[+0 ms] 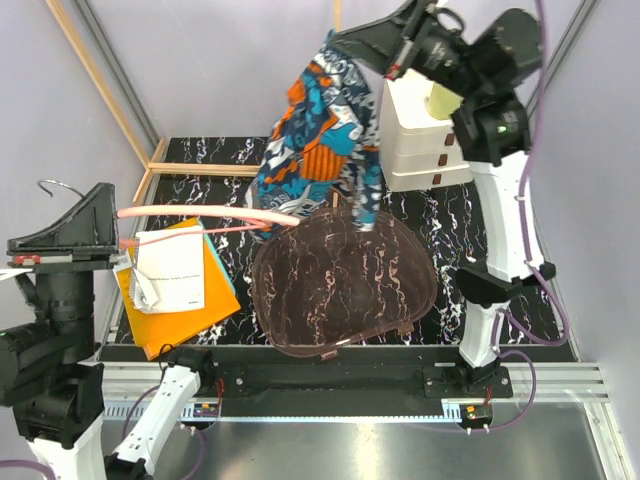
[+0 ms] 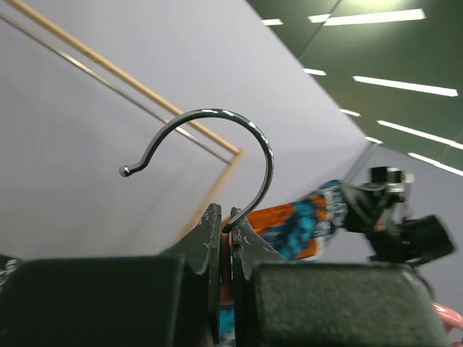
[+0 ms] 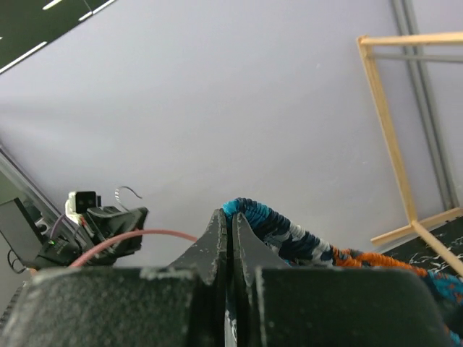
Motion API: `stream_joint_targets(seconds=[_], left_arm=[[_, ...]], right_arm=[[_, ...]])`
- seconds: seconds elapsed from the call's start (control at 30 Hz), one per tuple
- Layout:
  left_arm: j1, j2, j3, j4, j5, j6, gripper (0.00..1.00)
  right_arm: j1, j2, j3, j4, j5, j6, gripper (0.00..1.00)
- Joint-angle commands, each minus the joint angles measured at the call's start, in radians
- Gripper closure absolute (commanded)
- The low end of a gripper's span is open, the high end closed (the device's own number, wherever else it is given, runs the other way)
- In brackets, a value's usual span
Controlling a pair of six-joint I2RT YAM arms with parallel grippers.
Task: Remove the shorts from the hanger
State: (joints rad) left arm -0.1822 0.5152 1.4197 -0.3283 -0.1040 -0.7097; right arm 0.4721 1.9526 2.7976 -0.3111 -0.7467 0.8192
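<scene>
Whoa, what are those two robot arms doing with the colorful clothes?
The left gripper is pinched on the pink hanger just below its metal hook, holding it out sideways. The right gripper is clamped on the colorful shorts and holds them up high, so they dangle. The hanger's far tip reaches the shorts' lower edge, so I can't tell if they're fully free.

Bright even overhead light, ceiling strips (image 2: 376, 16) in L wrist view, near fingers (image 2: 206, 242) + bg soft.
</scene>
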Motion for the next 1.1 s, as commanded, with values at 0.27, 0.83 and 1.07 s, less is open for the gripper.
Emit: stream_joint_targets(seconds=[0.27,0.83,1.07], left_arm=[[0.001,-0.003,-0.175,-0.081,-0.155,0.207,1.00],[0.001,-0.057,-0.272,-0.110,-0.188,0.309,1.00],[0.001,-0.021,-0.317,-0.106,-0.154,0.271,1.00]], right_arm=[[-0.073,-0.188,-0.101,0.053,-0.103,0.090,1.00],[-0.079,-0.520,-0.467,-0.003,-0.005,-0.124,1.00],[-0.079,-0.630,-0.624,-0.002,0.096,-0.184,1.00]])
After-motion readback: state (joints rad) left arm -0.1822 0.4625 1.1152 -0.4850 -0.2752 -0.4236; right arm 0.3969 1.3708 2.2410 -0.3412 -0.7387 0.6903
